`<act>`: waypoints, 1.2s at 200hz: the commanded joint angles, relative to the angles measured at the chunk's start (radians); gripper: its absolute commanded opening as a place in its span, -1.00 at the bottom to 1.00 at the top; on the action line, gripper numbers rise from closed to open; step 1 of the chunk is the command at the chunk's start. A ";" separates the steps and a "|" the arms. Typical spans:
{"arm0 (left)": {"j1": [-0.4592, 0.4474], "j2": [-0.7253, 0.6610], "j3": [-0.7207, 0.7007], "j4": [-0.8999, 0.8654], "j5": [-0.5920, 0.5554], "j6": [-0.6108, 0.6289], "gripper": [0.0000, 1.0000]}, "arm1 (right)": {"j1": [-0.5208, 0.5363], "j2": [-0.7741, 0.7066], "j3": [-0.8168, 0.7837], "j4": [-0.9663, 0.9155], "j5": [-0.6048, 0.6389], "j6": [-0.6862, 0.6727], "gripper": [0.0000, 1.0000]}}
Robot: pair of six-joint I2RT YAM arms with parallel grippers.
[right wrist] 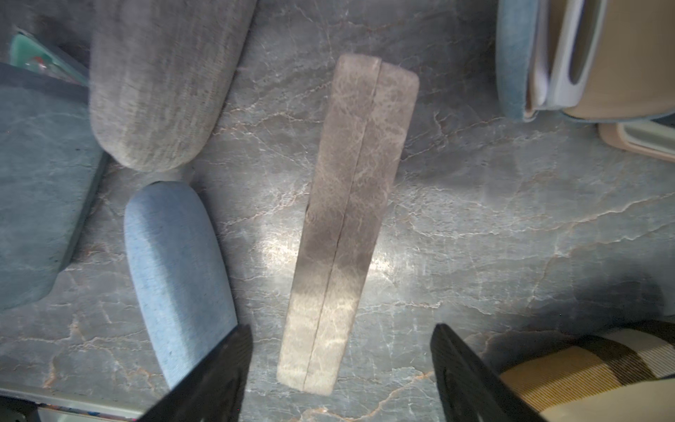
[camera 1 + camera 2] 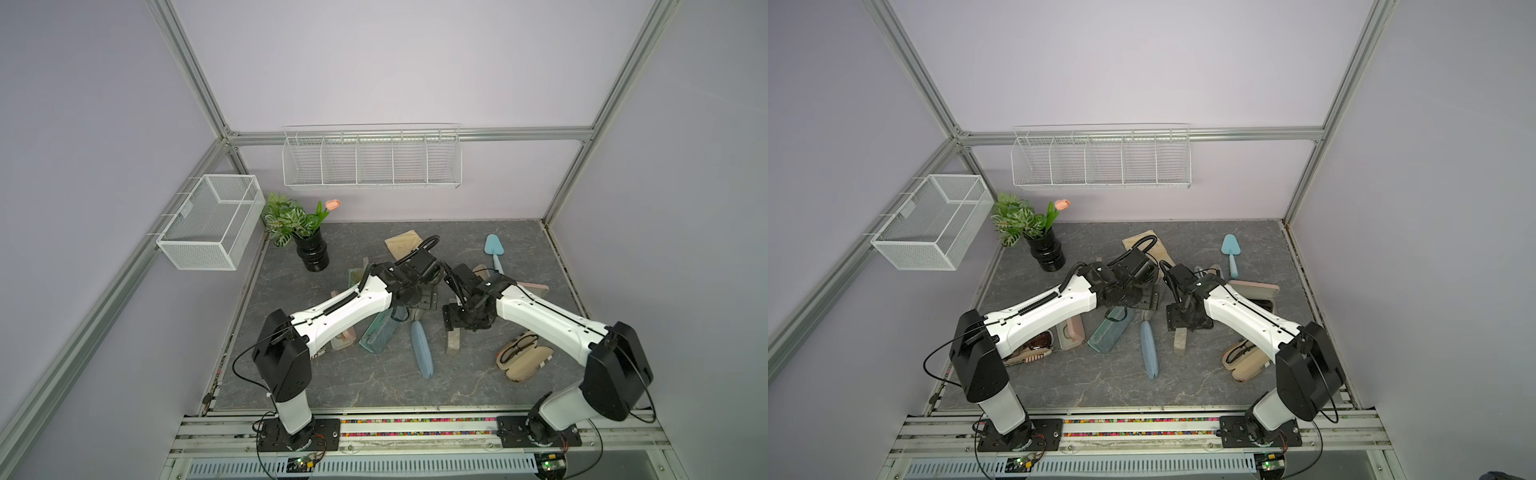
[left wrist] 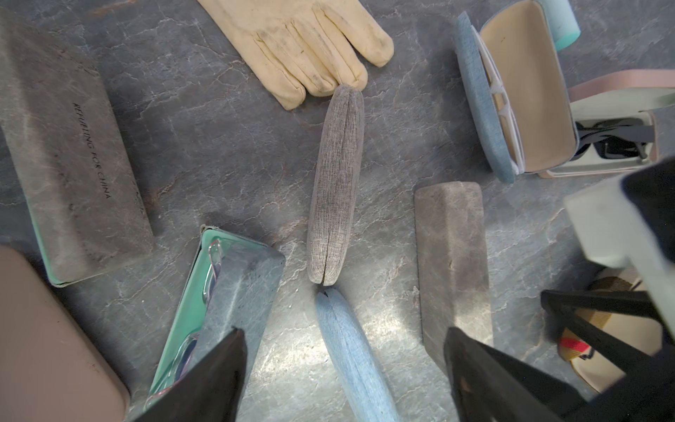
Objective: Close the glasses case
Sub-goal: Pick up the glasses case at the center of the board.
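Your right pincer (image 1: 343, 327) hangs straight above the marbled grey glasses case (image 1: 350, 219). Its two black fingers (image 1: 219, 369) are spread wide, clear of the case on either side, and hold nothing. That case lies shut on the tabletop (image 1: 511, 237), resting on its narrow edge with the closed seam facing up. In both top views the case (image 2: 453, 343) pokes out from beneath the right arm.

Take that case as your mark. Just beside it, on the left arm's side, a light blue woven case (image 2: 422, 349) lies shut. A grey woven case (image 3: 336, 182), also shut, meets it end to end, the tips nearly touching. Your left pincer (image 3: 343, 332) hovers over the grey woven case near that meeting point, fingers wide apart and empty. Farther out on the same side sits an open case with a teal lining (image 3: 219, 292) and glasses inside. Near one end of the marbled case stands an open blue case (image 3: 511, 91) holding white frames, and a cream glove (image 3: 310, 47) lies beyond the grey woven one. On the right arm's side of the marbled case, well apart, an open tan case (image 2: 523, 355) holds dark-rimmed glasses
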 commanded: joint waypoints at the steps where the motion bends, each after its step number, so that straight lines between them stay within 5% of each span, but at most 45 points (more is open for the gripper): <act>1: 0.007 0.005 0.030 -0.033 -0.015 0.023 0.71 | -0.014 0.042 0.003 0.032 -0.037 -0.017 0.50; 40: 0.019 0.007 0.009 -0.030 -0.013 0.020 0.71 | -0.027 0.103 -0.003 0.068 -0.063 -0.024 0.36; 131: 0.063 -0.005 -0.064 0.012 0.021 0.019 0.70 | -0.044 0.134 0.037 0.080 -0.060 -0.026 -0.46; 182: 0.081 -0.019 -0.066 0.022 0.035 0.030 0.70 | -0.098 -0.001 0.181 -0.064 0.076 -0.060 -0.52; 240: 0.081 -0.020 -0.062 0.019 0.056 0.034 0.69 | -0.361 -0.231 0.211 -0.156 0.288 -0.081 -0.52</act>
